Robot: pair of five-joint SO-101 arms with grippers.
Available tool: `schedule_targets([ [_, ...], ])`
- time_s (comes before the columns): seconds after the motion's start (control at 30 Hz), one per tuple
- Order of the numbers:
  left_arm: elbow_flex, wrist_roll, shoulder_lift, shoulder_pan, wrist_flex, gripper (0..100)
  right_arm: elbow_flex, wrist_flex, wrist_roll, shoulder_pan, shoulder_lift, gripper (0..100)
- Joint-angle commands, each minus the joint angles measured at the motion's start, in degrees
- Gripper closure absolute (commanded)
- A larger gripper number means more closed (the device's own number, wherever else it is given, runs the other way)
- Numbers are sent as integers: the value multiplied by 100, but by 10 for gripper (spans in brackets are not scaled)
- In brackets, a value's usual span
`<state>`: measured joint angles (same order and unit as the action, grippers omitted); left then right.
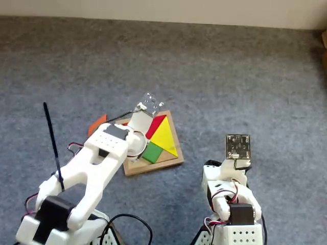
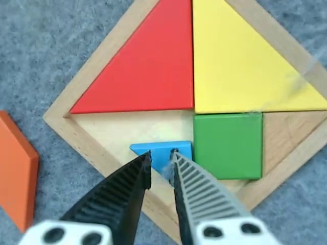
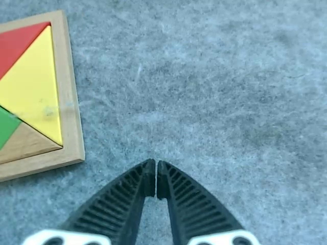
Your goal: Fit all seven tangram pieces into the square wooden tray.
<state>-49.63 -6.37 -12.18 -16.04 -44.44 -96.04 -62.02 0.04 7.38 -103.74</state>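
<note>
Grey carpet (image 1: 230, 76) lies under the tray (image 1: 153, 167). In the high view the left arm (image 1: 97, 163) hides part of the tray, and an orange piece (image 1: 97, 124) lies just outside. The left wrist view shows what the arm hides: the left gripper (image 2: 161, 155), fingers narrowly apart, pinches a blue piece (image 2: 184, 152) inside the tray beside the green square (image 2: 227, 145). The right gripper (image 3: 156, 176) hangs over carpet near a tray corner, fingers pressed together.
</note>
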Motion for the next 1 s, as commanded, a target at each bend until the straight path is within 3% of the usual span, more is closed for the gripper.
schedule_targets([
  [0.0,505,26,418,-101,26,915,-760,-22,35,-75,-84,971],
  [0.4,743,26,549,-760,70,915,-760,-22,35,-75,-84,971],
  [0.6,1007,26,532,-708,35,915,-760,-22,35,-75,-84,971],
  [0.97,1771,26,-1033,207,-1662,912,-760,-22,35,-75,-84,971],
])
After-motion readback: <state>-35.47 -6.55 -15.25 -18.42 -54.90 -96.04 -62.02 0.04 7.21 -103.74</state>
